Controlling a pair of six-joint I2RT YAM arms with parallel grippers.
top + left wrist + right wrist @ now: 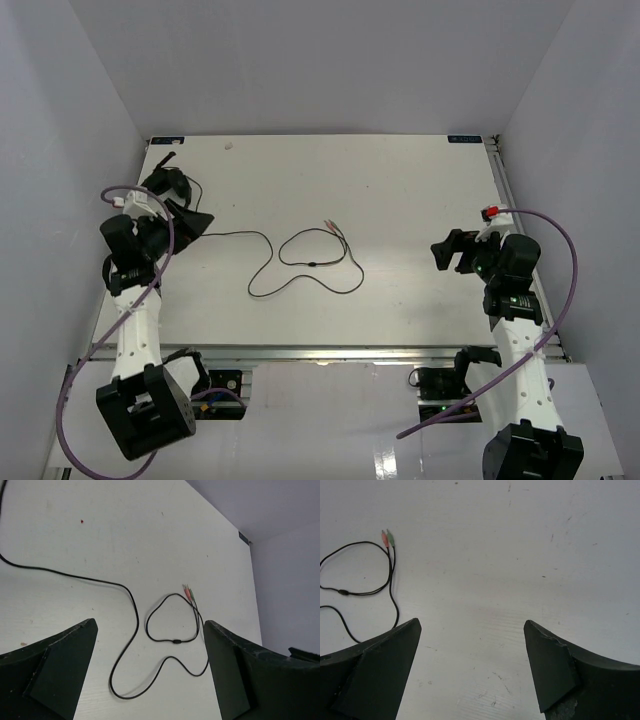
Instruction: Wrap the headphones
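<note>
The black headphones [165,184] lie at the table's far left, partly hidden behind my left arm. Their thin black cable [240,233] runs right and loops loosely over the middle of the table, ending in two small pale plugs [330,225]. My left gripper [192,222] is open and empty just right of the earcups, above the cable's start. In the left wrist view the cable [136,610] and the plugs [188,591] lie ahead of the open gripper [150,625]. My right gripper [447,250] is open and empty, right of the loop. The right wrist view shows the gripper [472,622] and the plugs [387,537].
The white table [400,190] is walled on the left, back and right. A metal rail [330,352] runs along the near edge. Thick purple robot cables [560,290] hang by each arm.
</note>
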